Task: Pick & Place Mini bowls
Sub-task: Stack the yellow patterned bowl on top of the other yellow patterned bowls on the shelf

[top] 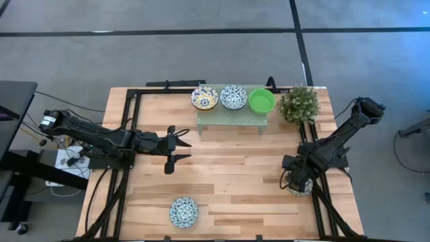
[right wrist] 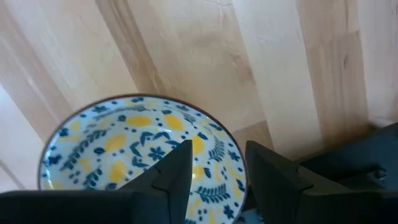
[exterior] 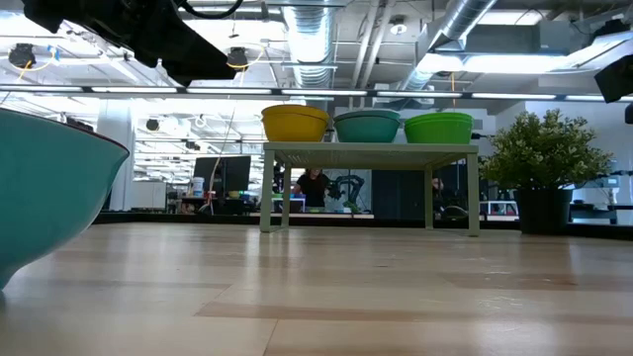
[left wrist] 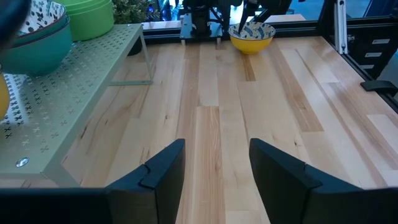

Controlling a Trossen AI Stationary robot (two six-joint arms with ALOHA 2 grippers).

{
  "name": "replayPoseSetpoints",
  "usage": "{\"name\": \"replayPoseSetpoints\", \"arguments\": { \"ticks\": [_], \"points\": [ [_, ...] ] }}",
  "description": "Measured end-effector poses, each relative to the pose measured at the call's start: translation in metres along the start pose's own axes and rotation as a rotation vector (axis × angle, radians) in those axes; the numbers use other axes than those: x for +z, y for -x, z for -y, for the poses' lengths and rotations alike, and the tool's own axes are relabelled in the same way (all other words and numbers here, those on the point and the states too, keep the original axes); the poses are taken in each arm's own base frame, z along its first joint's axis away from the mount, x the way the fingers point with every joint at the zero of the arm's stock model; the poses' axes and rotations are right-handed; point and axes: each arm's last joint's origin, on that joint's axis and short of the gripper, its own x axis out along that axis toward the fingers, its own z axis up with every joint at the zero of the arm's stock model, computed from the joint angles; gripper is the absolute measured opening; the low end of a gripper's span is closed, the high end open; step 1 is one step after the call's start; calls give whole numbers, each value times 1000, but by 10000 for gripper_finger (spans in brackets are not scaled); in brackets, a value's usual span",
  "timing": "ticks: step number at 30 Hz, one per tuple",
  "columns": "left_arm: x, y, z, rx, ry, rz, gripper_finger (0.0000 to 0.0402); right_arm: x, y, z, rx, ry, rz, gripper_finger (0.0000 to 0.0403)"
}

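Overhead, the left tool (top: 180, 148) hovers released above the pale wooden plank bench (top: 235, 168), fingers spread. Near the front edge sits one patterned bowl (top: 183, 211). On the perforated pale-green rack (top: 232, 115) stand three round bowls: two patterned (top: 204, 98) (top: 233, 97), one glossy plain green (top: 261, 101). A bushy potted plant (top: 299, 104) follows. Rightmost, the right tool (right wrist: 214, 163) hangs parted over a blue-and-yellow leaf-patterned bowl (right wrist: 137, 155).
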Motion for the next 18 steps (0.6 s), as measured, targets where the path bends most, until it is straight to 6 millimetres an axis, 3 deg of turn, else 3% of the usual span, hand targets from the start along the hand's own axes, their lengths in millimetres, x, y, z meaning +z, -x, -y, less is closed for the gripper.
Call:
{"name": "replayPoseSetpoints", "arguments": {
  "ticks": [9, 18],
  "points": [
    [0, 0, 0, -2, 0, -1, 181, 0, 0, -2, 10, -64, 13, 124],
    [0, 0, 0, -11, -1, -1, 181, 0, -19, 4, 3, -100, 8, 119]
  ]
}}
